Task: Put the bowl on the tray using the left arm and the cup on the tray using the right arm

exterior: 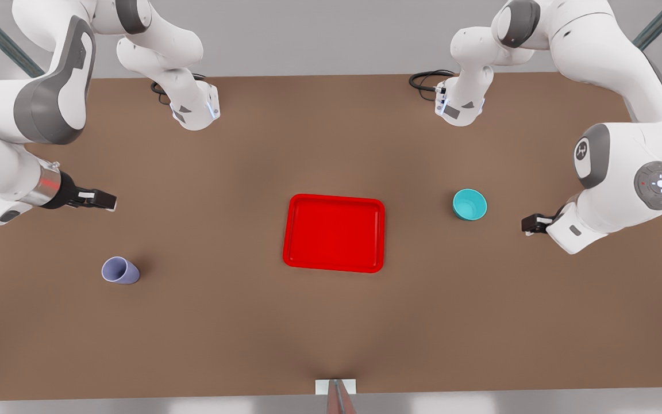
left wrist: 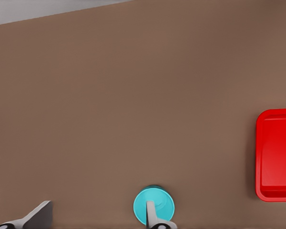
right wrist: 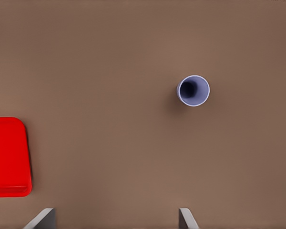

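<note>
The red tray (exterior: pixel 334 233) lies flat in the middle of the brown table. A teal bowl (exterior: pixel 469 205) stands upright to the front view's right of it. My left gripper (exterior: pixel 529 224) hovers further right of the bowl, open and empty; in the left wrist view one finger (left wrist: pixel 151 213) lies across the bowl (left wrist: pixel 155 204), with the tray (left wrist: pixel 276 155) off to the side. The lavender cup (exterior: pixel 119 270) stands upright at the front view's left. My right gripper (exterior: pixel 107 200) hangs behind the cup, open and empty. The right wrist view has the cup (right wrist: pixel 193 90) ahead of the open gripper (right wrist: pixel 115 218).
The two arm bases (exterior: pixel 196 109) (exterior: pixel 460 106) stand at the table's back edge, with black cables (exterior: pixel 426 80) beside them. A small white tag (exterior: pixel 335 386) sits at the front edge. Bare table surrounds the tray on all sides.
</note>
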Motion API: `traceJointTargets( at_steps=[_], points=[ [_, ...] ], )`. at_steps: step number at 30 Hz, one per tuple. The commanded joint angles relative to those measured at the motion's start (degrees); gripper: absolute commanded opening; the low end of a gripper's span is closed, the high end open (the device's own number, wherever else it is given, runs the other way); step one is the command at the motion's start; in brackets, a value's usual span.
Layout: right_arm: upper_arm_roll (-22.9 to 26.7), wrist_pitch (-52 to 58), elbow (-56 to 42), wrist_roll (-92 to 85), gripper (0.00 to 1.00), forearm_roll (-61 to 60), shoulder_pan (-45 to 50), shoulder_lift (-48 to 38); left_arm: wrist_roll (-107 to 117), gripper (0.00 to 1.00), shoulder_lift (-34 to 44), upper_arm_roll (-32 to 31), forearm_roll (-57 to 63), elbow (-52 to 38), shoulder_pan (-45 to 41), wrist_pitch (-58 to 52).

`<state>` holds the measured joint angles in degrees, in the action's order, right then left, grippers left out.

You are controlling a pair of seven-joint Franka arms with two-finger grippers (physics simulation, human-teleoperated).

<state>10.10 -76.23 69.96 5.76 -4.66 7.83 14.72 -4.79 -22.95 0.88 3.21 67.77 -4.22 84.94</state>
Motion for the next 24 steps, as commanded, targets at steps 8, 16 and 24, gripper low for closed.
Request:
traceJointTargets(
  at_steps=[8,16,24],
  points=[
    [-0.3,0.8,-0.1,-0.2,1.00,-0.3,0.9,0.2,-5.4,1.00,13.8,2.4,-12.4,43.1,-0.1,25.7],
    [-0.4,-0.6,-0.4,-0.8,1.00,0.0,0.7,2.1,-12.4,1.00,16.4,4.2,-16.3,63.4,-0.1,41.3],
    [-0.7,-3.4,-0.2,0.0,1.00,-0.4,1.1,4.5,-17.6,1.00,10.6,6.2,-19.6,67.8,0.0,49.2]
  ],
)
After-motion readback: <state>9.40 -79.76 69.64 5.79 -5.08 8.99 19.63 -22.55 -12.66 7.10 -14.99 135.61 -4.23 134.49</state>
